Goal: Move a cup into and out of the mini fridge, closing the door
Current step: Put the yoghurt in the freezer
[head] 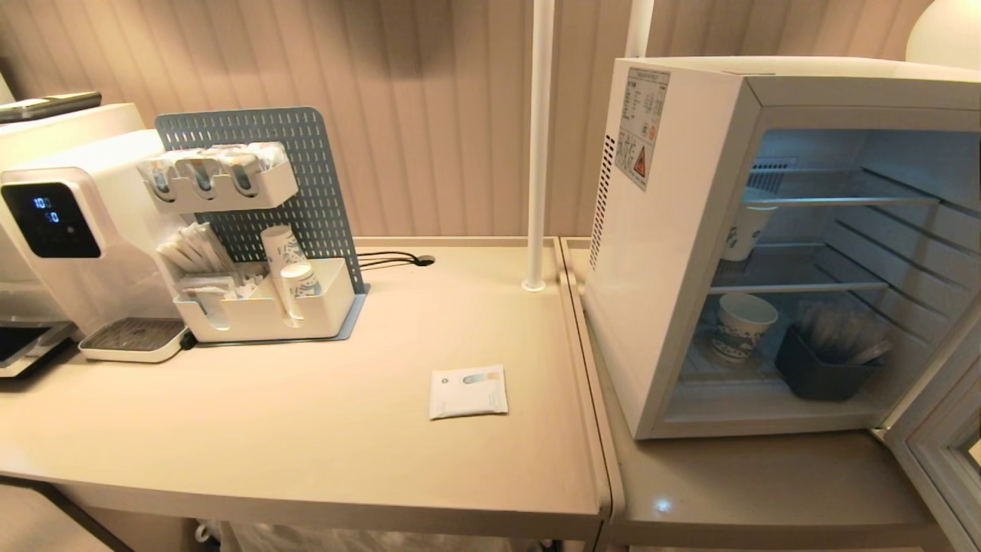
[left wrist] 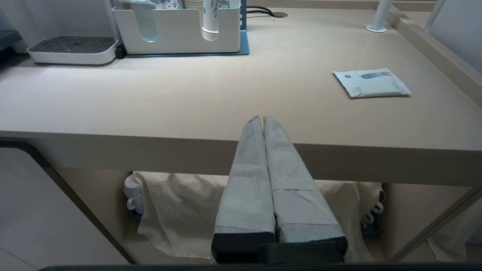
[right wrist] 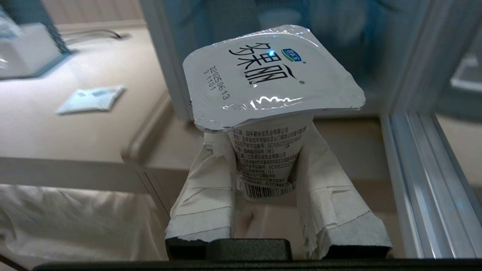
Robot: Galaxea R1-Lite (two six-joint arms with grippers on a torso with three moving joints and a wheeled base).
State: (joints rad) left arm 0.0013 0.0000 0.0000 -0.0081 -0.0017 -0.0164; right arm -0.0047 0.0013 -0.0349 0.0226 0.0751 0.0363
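Holding a sealed yoghurt cup [right wrist: 269, 124] upright between its padded fingers [right wrist: 205, 195], the right gripper [right wrist: 263, 165] sits low in front of the table edge, facing the mini fridge [head: 674, 253]; neither arm shows in the head view.

- Grip lands on the narrow lower body of the cup, below the wide foil lid. Top-heavy hold: a quick swing could tip the cup or let it slide down through the pads.
- Fridge stands open, the door [head: 939, 452] swung out on the robot's right, its frame just beside the gripper in the right wrist view. Judged risk: the arm or the lid's overhang clips that frame on the way in.
- Inside: wire shelves, a paper cup [head: 742, 326] and a dark bin [head: 824, 368] on the floor of the cabinet, another cup higher up. Free room looks tight; the yoghurt could knock the paper cup or catch a shelf edge.
- Left gripper [left wrist: 262, 119] parked below the table edge, fingers pressed together, holding nothing.
- White sachet [head: 469, 391] lies on the table, well apart from the fridge; no hazard seen.
- Door closing later: anything left proud of the shelf front would block it.
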